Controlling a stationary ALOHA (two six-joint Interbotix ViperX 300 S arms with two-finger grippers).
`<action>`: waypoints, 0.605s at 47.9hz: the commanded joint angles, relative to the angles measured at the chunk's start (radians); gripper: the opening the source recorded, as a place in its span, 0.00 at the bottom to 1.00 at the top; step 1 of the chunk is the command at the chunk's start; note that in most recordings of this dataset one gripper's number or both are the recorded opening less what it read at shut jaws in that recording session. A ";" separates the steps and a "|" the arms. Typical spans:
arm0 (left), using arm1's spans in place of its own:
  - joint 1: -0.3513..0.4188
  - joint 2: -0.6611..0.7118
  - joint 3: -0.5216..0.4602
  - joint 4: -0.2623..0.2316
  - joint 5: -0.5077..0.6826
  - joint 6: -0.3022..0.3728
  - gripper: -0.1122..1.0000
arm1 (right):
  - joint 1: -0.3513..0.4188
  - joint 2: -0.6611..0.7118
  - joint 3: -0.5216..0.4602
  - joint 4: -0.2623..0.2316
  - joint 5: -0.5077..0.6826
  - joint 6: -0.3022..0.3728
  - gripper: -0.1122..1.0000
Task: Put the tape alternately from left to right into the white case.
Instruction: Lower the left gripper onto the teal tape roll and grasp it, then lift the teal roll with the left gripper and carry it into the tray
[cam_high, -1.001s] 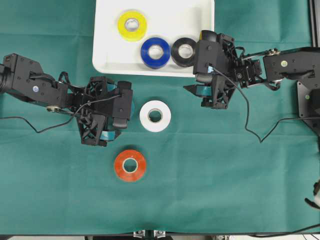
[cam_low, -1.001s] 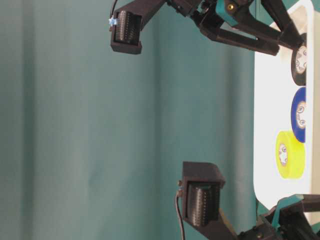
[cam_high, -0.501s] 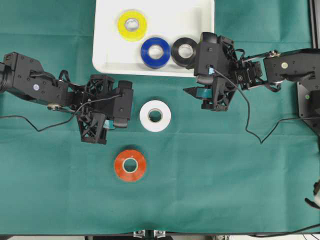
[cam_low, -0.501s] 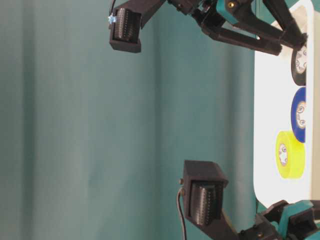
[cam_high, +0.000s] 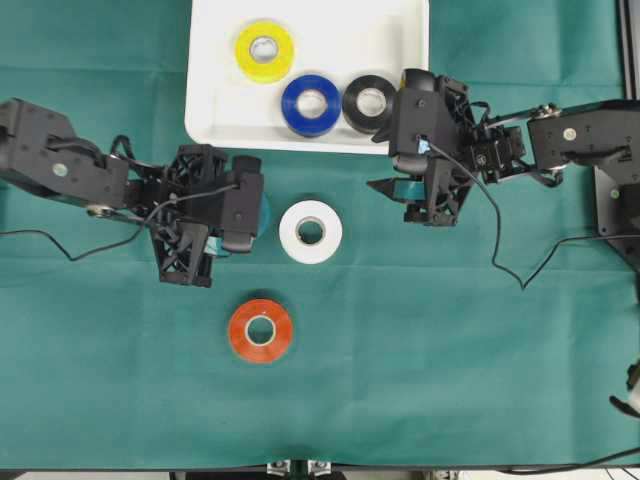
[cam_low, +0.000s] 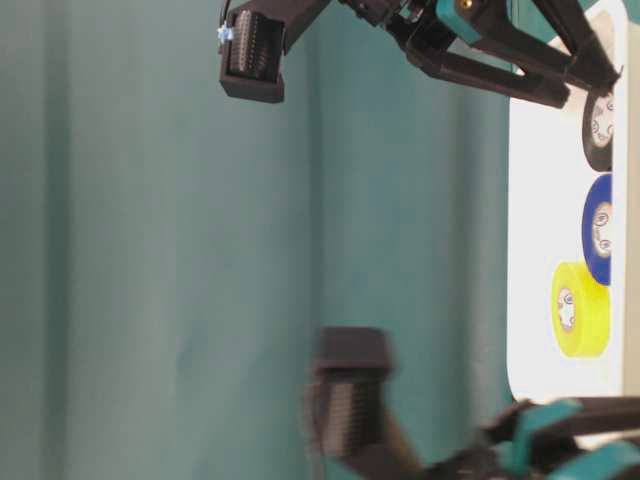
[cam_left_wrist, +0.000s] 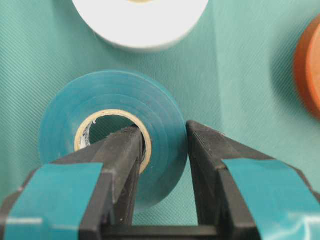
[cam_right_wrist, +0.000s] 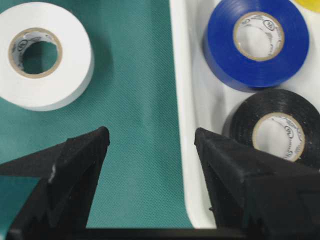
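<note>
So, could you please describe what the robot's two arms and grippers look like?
Both arms are matte black with lattice-framed wrists and thin black cables trailing over the cloth. The left gripper and right gripper have blocky black fingers; teal tape strips mark the left one's fingers.

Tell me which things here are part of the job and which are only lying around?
Part of the job:
- white case, holding yellow roll, blue roll, black roll
- teal roll, in left gripper
- white roll
- orange-red roll

Only lying around:
- green cloth
- cable
</note>
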 joint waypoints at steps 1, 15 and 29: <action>0.012 -0.069 -0.014 0.003 0.000 0.003 0.07 | 0.012 -0.020 -0.011 0.002 -0.008 0.002 0.79; 0.061 -0.146 -0.034 0.003 0.008 0.072 0.07 | 0.038 -0.020 -0.014 0.003 -0.008 0.002 0.79; 0.144 -0.124 -0.092 0.003 0.008 0.265 0.07 | 0.063 -0.020 -0.012 0.011 -0.008 0.029 0.79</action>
